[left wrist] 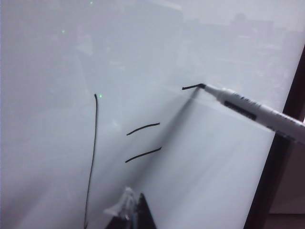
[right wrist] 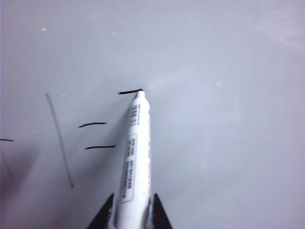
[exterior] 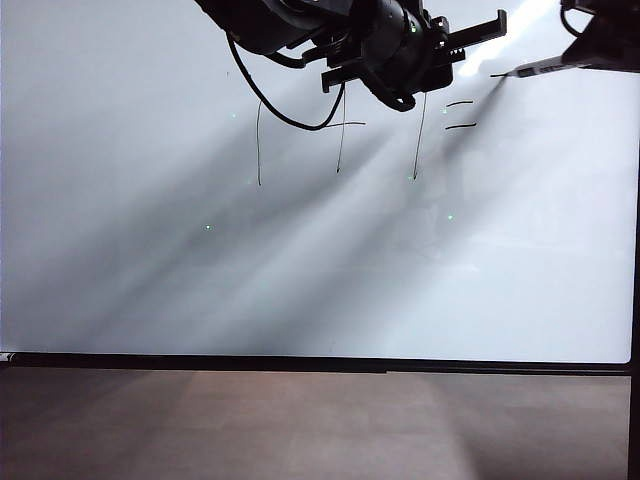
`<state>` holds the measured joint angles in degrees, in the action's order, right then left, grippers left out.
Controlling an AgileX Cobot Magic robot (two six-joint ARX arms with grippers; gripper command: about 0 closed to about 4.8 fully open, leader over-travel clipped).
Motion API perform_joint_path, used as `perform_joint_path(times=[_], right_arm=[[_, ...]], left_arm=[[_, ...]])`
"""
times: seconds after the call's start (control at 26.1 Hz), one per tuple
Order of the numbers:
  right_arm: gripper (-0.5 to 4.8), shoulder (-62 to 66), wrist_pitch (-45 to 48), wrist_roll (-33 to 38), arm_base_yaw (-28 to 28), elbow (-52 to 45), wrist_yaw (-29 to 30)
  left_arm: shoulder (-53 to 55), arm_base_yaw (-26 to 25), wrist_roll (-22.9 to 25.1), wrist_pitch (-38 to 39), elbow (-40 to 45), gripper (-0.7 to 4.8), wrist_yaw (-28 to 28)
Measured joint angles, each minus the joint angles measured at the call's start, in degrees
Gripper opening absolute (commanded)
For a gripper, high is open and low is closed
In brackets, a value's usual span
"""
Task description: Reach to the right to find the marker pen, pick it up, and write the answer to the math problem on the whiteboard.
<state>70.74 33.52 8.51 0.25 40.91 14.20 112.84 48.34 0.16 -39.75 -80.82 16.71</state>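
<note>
Whiteboard (exterior: 300,280): large, glossy, black-framed, fills the exterior view. Math problem (exterior: 340,140): one plus one and two dashes, across its upper part. Left gripper (exterior: 400,50): parked above the strokes, apparently idle, holding nothing seen; its fingers are clenched. Answer (right wrist: 130,91): only a short first stroke so far, just right of the dashes. Marker pen (right wrist: 136,157): tip touching that stroke's end. Right gripper (right wrist: 128,214): upper right in the exterior view, fingers clenched on the barrel's rear, keeping the tip free to write.
</note>
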Motion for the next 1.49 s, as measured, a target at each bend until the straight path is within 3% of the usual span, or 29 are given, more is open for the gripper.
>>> perform_joint_path(times=[0.77,1.49], right_arm=[[-0.07,-0.02,-0.61,-0.07,-4.63,0.00,1.46],[-0.07,-0.04,-1.68,-0.07,-4.61,-0.37,1.14]], left_arm=[[0.00,0.00,0.00,0.07,0.02,-0.05,0.00],[0.00,0.00,0.00,0.07,0.00,-0.05,0.00]])
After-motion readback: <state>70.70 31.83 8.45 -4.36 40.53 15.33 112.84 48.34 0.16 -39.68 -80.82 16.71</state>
